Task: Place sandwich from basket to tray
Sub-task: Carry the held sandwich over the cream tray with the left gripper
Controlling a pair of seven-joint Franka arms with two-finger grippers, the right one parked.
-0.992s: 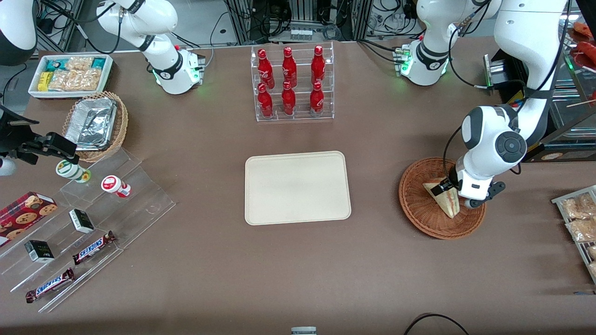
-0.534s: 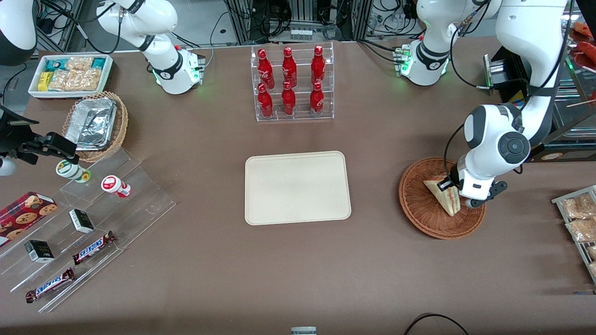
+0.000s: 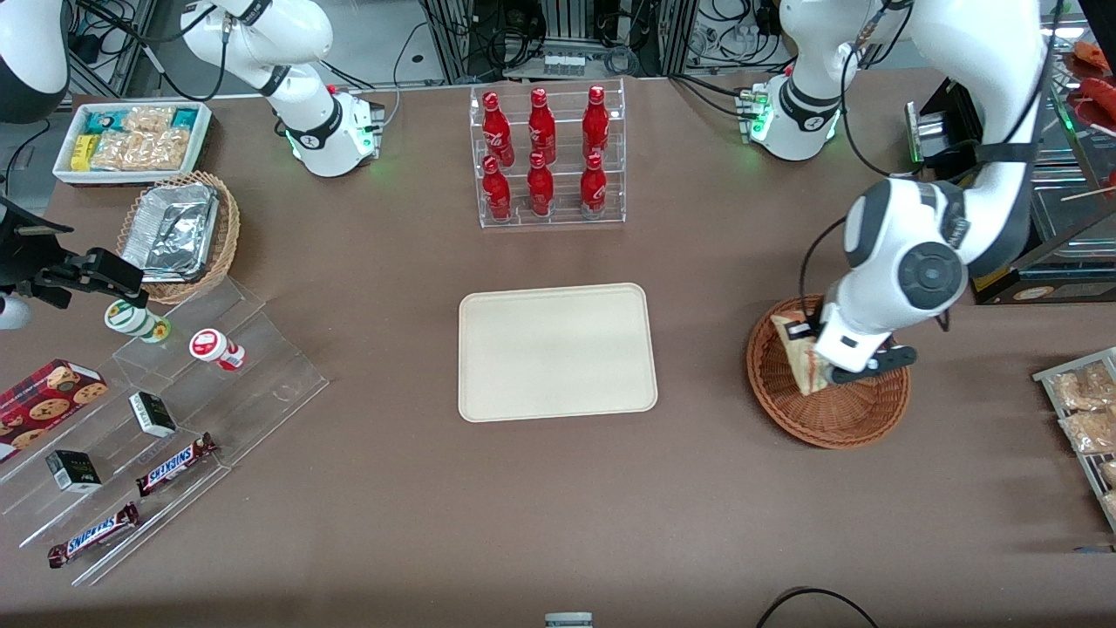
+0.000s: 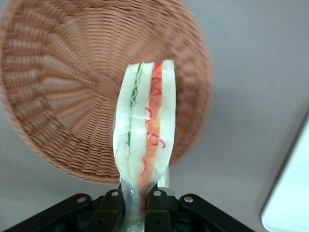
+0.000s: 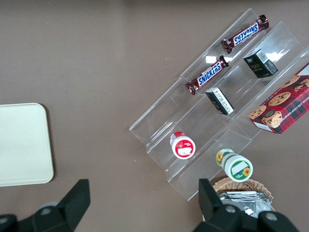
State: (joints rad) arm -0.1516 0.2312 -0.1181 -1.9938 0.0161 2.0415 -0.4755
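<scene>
The sandwich (image 3: 804,360), a pale bread wedge with red, orange and green filling, is held in my left gripper (image 3: 815,359) and hangs lifted above the reddish-brown wicker basket (image 3: 837,414). The wrist view shows the fingers (image 4: 157,203) shut on the wedge's wrapped end, with the sandwich (image 4: 145,125) clear of the basket (image 4: 63,92) below it. The beige tray (image 3: 556,351) lies flat in the table's middle, bare, toward the parked arm's end from the basket; its corner shows in the wrist view (image 4: 289,198).
A clear rack of red bottles (image 3: 545,157) stands farther from the camera than the tray. Bagged snacks (image 3: 1085,410) lie at the working arm's end. A tan basket with foil containers (image 3: 179,231), a white snack bin (image 3: 131,139) and clear steps with candy bars (image 3: 166,419) sit at the parked arm's end.
My gripper has risen and moved toward the tray with the sandwich, lifting it off the basket floor; the wedge now hangs over the basket's tray-side part.
</scene>
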